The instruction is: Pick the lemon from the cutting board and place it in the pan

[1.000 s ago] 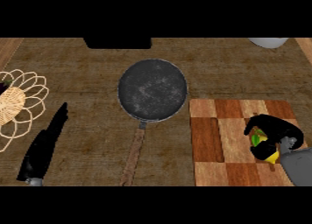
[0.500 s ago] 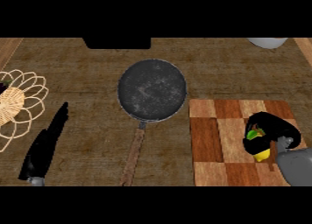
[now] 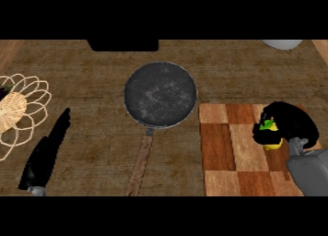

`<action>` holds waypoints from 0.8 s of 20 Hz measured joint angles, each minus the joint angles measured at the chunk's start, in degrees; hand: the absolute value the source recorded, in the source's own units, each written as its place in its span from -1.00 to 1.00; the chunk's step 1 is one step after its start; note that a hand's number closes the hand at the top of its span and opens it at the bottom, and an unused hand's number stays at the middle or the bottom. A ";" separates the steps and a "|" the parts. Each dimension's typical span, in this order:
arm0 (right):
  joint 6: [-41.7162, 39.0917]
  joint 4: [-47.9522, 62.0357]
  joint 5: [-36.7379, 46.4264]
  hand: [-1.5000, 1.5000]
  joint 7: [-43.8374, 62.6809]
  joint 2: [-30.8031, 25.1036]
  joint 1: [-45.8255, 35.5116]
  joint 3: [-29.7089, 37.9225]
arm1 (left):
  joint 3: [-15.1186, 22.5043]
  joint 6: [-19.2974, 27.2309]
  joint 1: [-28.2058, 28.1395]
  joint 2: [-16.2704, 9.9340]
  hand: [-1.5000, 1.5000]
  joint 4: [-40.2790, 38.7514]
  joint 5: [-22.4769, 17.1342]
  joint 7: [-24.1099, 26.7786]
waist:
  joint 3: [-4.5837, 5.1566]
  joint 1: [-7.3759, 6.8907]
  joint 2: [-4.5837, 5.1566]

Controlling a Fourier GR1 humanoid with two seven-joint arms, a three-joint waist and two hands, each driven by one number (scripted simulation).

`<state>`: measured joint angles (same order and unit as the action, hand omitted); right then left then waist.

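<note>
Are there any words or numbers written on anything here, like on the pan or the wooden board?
None: no words, numbers, labels or signs can be read anywhere.
Round dark speckled pan: bare.
Chequered wooden cutting board: bare.
Yellow lemon, held in the black right hand: no sticker visible.
Woven wicker basket: bare.

A yellow lemon [image 3: 274, 142] with a green tip is seen at the right of the frame, over the chequered wooden cutting board [image 3: 228, 152] and largely hidden. The dark round pan [image 3: 160, 94] is laid flat at the centre, its wooden handle pointed toward the lower edge.
</note>
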<state>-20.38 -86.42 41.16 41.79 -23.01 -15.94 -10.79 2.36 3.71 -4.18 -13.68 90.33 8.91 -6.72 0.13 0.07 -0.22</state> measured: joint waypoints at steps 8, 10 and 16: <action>11.21 -8.39 8.71 1.00 -7.15 -1.93 -8.22 -1.25 | -0.61 -1.33 0.23 -0.68 0.00 0.65 -0.71 -0.48 | -0.11 -0.49 0.07; 13.11 -7.20 9.62 1.00 -8.77 -0.64 -10.94 -1.33 | -1.02 -1.74 0.69 -0.82 0.00 0.37 -0.92 -0.30 | -0.11 -0.64 0.16; 15.83 0.29 10.27 1.00 -9.76 7.35 -20.63 -1.74 | -1.48 -2.77 1.19 -0.71 0.00 0.50 -1.13 -0.88 | -0.13 -1.02 0.32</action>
<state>-4.55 -86.13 51.43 32.04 -15.66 -36.57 -12.53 0.88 0.93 -2.99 -14.40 90.83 7.78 -7.60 0.01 -0.95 0.10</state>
